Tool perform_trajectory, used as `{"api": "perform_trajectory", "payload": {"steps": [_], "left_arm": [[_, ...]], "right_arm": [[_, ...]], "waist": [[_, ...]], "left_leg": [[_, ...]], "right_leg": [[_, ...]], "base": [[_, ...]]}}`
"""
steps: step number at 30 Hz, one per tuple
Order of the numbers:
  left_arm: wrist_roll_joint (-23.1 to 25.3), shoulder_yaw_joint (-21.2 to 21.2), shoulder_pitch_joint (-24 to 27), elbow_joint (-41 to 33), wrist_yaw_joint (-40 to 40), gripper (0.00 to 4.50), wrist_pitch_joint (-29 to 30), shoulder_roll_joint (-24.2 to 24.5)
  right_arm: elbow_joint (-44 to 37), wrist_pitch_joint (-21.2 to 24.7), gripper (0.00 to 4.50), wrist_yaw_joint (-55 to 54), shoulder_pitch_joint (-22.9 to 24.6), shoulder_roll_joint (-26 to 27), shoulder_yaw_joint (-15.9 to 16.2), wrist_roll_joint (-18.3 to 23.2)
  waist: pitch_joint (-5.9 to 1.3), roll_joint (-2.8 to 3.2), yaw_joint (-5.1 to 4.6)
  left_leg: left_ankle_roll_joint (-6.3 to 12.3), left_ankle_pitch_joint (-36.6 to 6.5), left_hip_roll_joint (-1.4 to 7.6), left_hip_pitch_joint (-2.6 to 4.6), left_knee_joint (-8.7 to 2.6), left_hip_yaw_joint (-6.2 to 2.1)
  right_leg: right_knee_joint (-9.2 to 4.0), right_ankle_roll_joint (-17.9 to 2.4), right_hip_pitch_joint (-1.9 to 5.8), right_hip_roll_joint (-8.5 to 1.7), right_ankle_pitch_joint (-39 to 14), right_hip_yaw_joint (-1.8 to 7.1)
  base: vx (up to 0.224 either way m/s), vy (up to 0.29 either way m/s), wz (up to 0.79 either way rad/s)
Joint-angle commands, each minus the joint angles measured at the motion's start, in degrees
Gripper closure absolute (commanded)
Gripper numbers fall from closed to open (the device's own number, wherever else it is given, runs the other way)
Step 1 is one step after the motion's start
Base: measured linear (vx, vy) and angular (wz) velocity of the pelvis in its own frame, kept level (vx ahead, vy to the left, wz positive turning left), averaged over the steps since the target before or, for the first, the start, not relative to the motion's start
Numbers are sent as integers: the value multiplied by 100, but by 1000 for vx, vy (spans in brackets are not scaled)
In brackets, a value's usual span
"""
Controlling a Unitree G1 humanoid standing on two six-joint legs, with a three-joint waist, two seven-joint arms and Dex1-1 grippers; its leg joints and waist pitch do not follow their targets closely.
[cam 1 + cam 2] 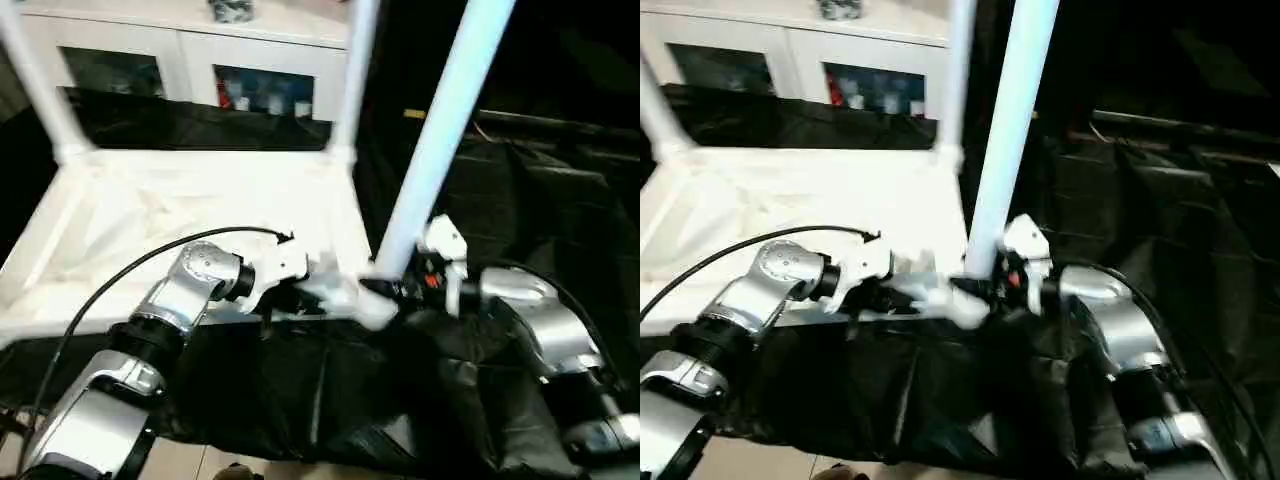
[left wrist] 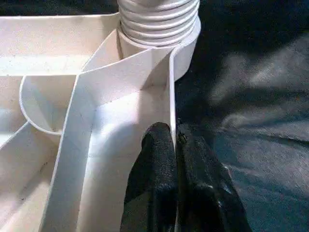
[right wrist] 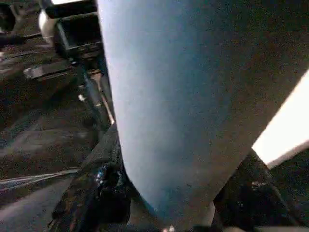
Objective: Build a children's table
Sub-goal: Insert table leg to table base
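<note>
Fitting a leg [image 1: 440, 130] into the near corner socket [image 2: 159, 29] of the upturned tabletop [image 1: 180, 215]. Left claw [image 2: 175, 159] pinching the tabletop's rim; right claw [image 1: 400, 285] clamped round the leg's base. Next, probably: straightening and screwing home. Black cloth [image 1: 330, 400] beneath; white cabinet [image 1: 200, 60] at twelve o'clock.

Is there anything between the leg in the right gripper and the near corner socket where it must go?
Nothing visible is in the way. The right gripper holds the leg low down, its threaded end already at the corner socket, while the left gripper pinches the tabletop rim beside it.
</note>
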Motion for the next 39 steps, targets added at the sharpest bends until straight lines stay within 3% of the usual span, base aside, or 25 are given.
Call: {"api": "perform_trajectory", "payload": {"steps": [1, 3, 8, 10, 11, 13, 16, 18, 26, 31, 34, 35, 37, 39], "left_arm": [[-104, -76, -71, -275, -101, 450, -138, -92], [-98, -40, -75, -267, -53, 450, -92, -100], [-20, 122, -195, -70, 456, 450, 98, -230], [-13, 220, -256, 46, 737, 450, 209, -329], [-5, 324, -324, 131, 1085, 450, 356, -447], [-16, 483, -412, 200, 1612, 450, 620, -657], [-12, 540, -419, 113, 1885, 450, 891, -801], [3, 567, -367, -117, 2215, 450, 1250, -1032], [277, 344, -294, -327, 2687, 450, 1429, -1425], [291, 307, -295, -382, 2755, 450, 1516, -1434], [290, 311, -258, -487, 2805, 450, 1614, -1408], [282, 328, -251, -505, 2818, 450, 1628, -1391], [280, 356, -251, -502, 2800, 450, 1625, -1385], [269, 386, -268, -460, 2779, 450, 1549, -1361]], "right_arm": [[296, 231, 261, 336, 335, 7, 650, -239], [273, 212, 261, 343, 366, 43, 639, -237], [482, 149, 261, -271, 288, 350, 377, -301], [706, 54, 261, -731, 192, 503, 211, -362], [947, 59, 261, -1194, 77, 651, 27, -396], [1375, 149, 261, -1946, -135, 917, -295, -393], [1695, 273, 261, -2455, -306, 1107, -479, -389], [2206, 495, 261, -3055, -571, 1330, -637, -394], [2996, 423, 261, -3685, -1077, 1777, -713, -544], [3083, 365, 261, -3720, -1197, 1905, -730, -567], [3239, 244, 261, -3800, -1273, 1968, -770, -547], [3294, 167, 227, -3800, -1297, 2000, -824, -481], [3319, 117, 206, -3762, -1336, 2039, -912, -396], [3181, 142, 184, -3547, -1338, 2045, -958, -312]], "waist": [[-250, 29, -15], [-255, 65, -11], [-232, 54, -25], [-165, 19, -51], [-169, 2, -58], [-193, 7, -86], [-202, 7, -127], [-202, 39, -181], [-236, 19, -199], [-236, 8, -201], [-213, 7, -209], [-205, 8, -227], [-207, 16, -244], [-231, 17, -250]], "left_leg": [[57, -1526, 399, 161, -493, -141], [-1, -1587, 398, 164, -497, -147], [-97, -1777, 398, 181, -529, -153], [-240, -2293, 382, 223, -558, -174], [-310, -2450, 390, 251, -559, -207], [-391, -2367, 389, 215, -582, -238], [-438, -2307, 387, 201, -604, -243], [-450, -2249, 392, 199, -618, -240], [-186, -1641, 360, 172, -564, -166], [-143, -1629, 360, 181, -569, -156], [-177, -1784, 370, 188, -587, -165], [-201, -1901, 368, 185, -590, -172], [-236, -2003, 372, 196, -605, -182], [-217, -1834, 384, 205, -610, -172]], "right_leg": [[-511, -1440, 152, -469, -603, 266], [-513, -1438, 153, -474, -606, 273], [-537, -1435, 140, -474, -800, 274], [-648, -1266, 92, -508, -1861, 274], [-688, -1116, 80, -542, -2406, 279], [-683, -1020, 87, -543, -2543, 272], [-681, -992, 84, -516, -2242, 263], [-635, -1117, 77, -492, -1846, 260], [-608, -1244, 139, -458, -891, 273], [-607, -1279, 156, -458, -850, 271], [-634, -1250, 129, -470, -1167, 268], [-654, -1217, 118, -475, -1378, 271], [-678, -1161, 109, -470, -1530, 268], [-661, -1209, 112, -459, -1171, 262]], "base": [[0, 0, 0], [0, 0, 0], [0, 0, 0], [0, 0, 0], [0, 0, 0], [0, 0, 0], [0, 0, 0], [0, 0, 0], [0, 0, 0], [0, 0, 0], [0, 0, 0], [0, 0, 0], [0, 0, 0], [0, 0, 0]]}}
